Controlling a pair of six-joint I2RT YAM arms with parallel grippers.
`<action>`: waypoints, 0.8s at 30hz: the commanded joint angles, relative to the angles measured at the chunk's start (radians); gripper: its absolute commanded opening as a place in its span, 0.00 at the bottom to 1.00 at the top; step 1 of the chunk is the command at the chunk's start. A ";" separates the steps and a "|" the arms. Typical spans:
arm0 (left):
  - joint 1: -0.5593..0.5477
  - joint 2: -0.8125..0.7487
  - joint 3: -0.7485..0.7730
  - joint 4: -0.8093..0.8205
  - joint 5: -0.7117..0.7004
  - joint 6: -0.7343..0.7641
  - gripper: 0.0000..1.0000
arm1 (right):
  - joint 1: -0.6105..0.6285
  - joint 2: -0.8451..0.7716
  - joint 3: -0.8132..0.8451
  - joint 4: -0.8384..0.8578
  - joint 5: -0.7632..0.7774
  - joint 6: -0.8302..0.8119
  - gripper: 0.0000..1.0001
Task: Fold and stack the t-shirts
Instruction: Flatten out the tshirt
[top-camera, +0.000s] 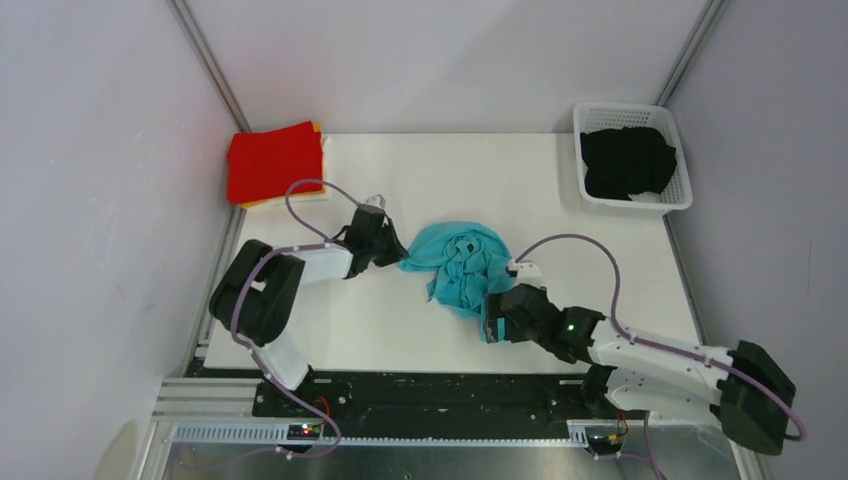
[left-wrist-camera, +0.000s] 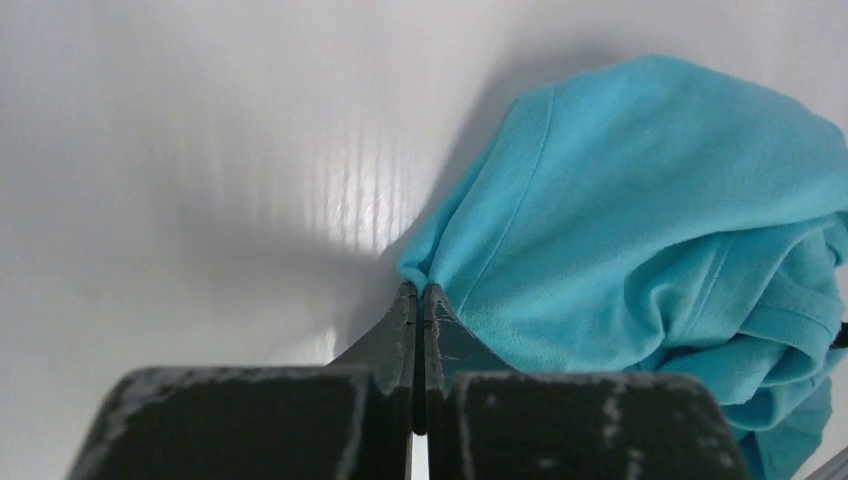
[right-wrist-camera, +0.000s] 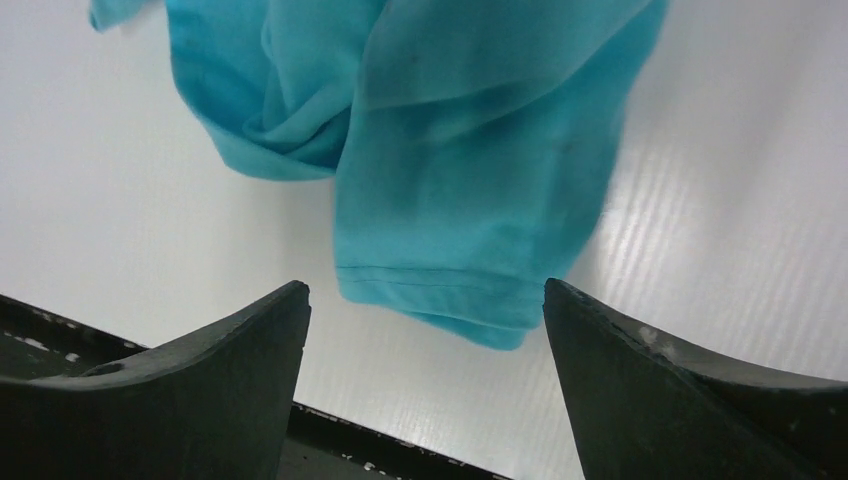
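- Shirt (top-camera: 465, 262) location?
- Bunched mid-bench (top-camera: 450, 170), centre of the overhead view.
- Left side?
- Left fingers (left-wrist-camera: 395, 335) are pressed together on its left corner. The fabric is drawn to a point at the tips. Looks like a thin bite.
- Right?
- Right fingers (right-wrist-camera: 250, 340) are spread, one on each side of a hemmed edge at the heap's lower right. Nothing gripped yet.
- Why those two spots?
- My read: they're opposite ends, so pulling apart would spread the heap flat for folding.
- Room?
- Bare bench left, right and above the heap. The red stack (top-camera: 273, 160) sits upper left and the basket (top-camera: 588, 190) with black shirts (top-camera: 628, 160) upper right, both well apart. The lower bench edge is near the right fingers, so there's less margin there.
- Risks?
- The left pinch could slip off that corner. The hem looks to lie on the bench, so the right fingers need to go low to catch it.
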 joint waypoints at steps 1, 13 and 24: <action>0.000 -0.121 -0.064 -0.005 -0.063 -0.015 0.00 | 0.052 0.120 0.016 0.116 0.000 0.008 0.89; -0.004 -0.368 -0.158 -0.029 -0.164 0.022 0.00 | 0.028 0.389 0.140 -0.122 0.245 0.214 0.15; -0.007 -0.740 -0.023 -0.293 -0.538 0.113 0.00 | -0.280 -0.166 0.208 0.020 0.219 -0.035 0.00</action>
